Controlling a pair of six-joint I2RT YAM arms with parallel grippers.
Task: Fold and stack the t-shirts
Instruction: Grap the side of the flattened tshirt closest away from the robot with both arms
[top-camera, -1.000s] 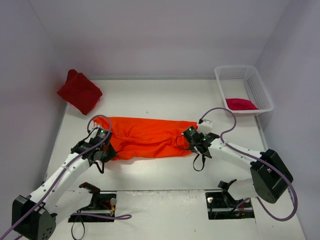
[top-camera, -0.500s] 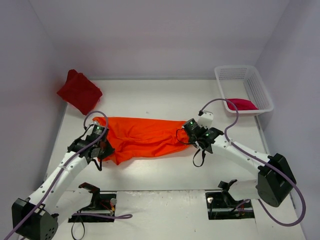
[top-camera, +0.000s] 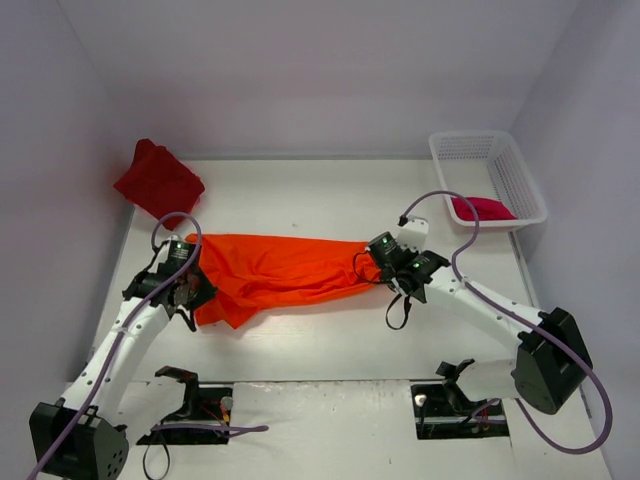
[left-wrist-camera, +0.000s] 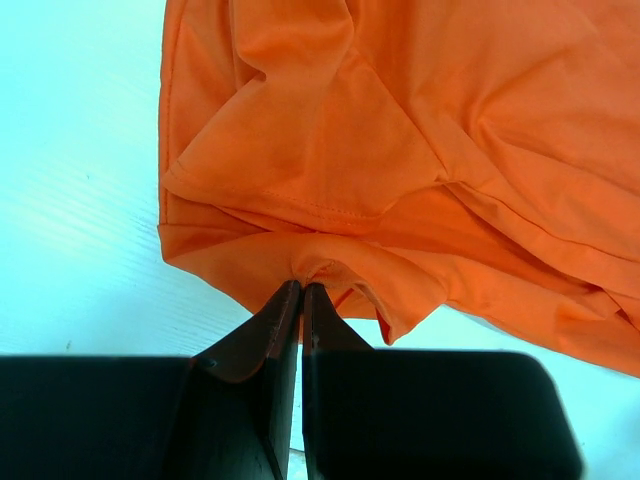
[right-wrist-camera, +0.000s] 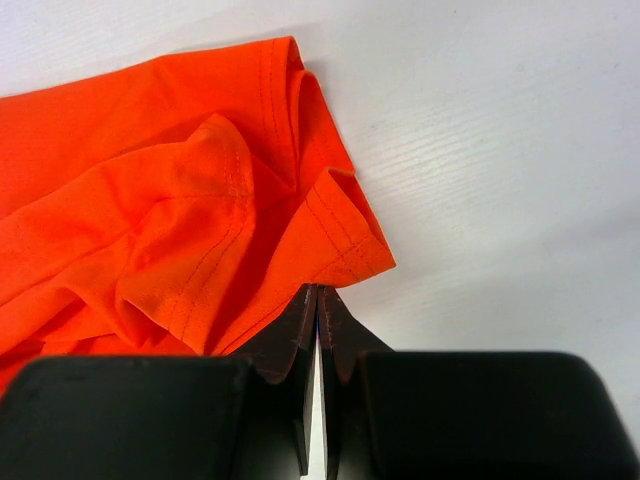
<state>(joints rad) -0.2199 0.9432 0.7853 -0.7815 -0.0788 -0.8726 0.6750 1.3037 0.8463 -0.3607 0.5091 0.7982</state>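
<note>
The bright orange t-shirt (top-camera: 285, 270) stretches across the middle of the table, bunched and wrinkled. My left gripper (top-camera: 197, 293) is shut on its left edge; in the left wrist view (left-wrist-camera: 301, 285) a pinch of orange cloth (left-wrist-camera: 400, 150) sits between the closed tips. My right gripper (top-camera: 378, 268) is shut on the shirt's right edge, and the right wrist view (right-wrist-camera: 317, 290) has the hemmed corner (right-wrist-camera: 340, 235) at the closed tips. A dark red t-shirt (top-camera: 158, 183) lies folded at the back left. A crimson-pink t-shirt (top-camera: 481, 208) rests inside the basket.
A white mesh basket (top-camera: 520, 180) stands at the back right near the wall. Walls close in the table on the left, back and right. Two arm mounts with cables sit at the near edge.
Both grippers have moved with the orange shirt: the left one went left and slightly back, the right one slightly back. The shirt's near edge has lifted and its shape is more stretched.
</note>
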